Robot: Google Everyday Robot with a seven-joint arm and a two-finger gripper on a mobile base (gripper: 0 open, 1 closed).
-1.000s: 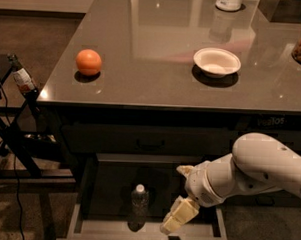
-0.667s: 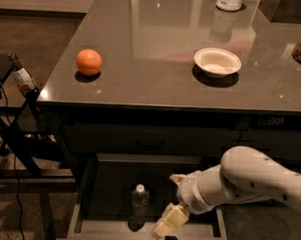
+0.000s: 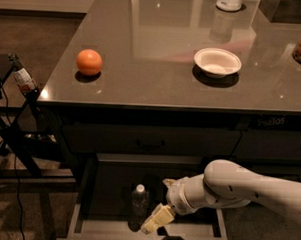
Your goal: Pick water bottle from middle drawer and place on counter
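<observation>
The counter [image 3: 158, 47] fills most of my view, a glossy dark top on a dark cabinet [image 3: 75, 133]. Below its near edge is a closed drawer front [image 3: 189, 141] with a small bar handle. Under that the middle drawer [image 3: 77, 220] stands pulled out toward me, grey walls around a dark floor.

My white arm [image 3: 247, 189] comes in from the right and reaches left over the open drawer. To the left of the cabinet is a dark metal stand [image 3: 12, 136] with a brown bottle [image 3: 23, 79] with a red-and-white label on it.

On the counter a white bowl [image 3: 217, 62] sits right of centre. An orange [image 3: 89, 62] lies well apart from it, near the left edge. A white-lidded jar [image 3: 229, 1] is at the far edge, cut off by the frame.

The gripper [image 3: 156, 205] is down inside the drawer, just right of the water bottle [image 3: 140, 201]. Its two pale fingers [image 3: 156, 220] are spread apart and grasp nothing. The lower one angles toward the drawer's front rim.

The water bottle stands upright on the drawer floor, left of centre, white cap up. I cannot tell whether the lower finger touches it.
</observation>
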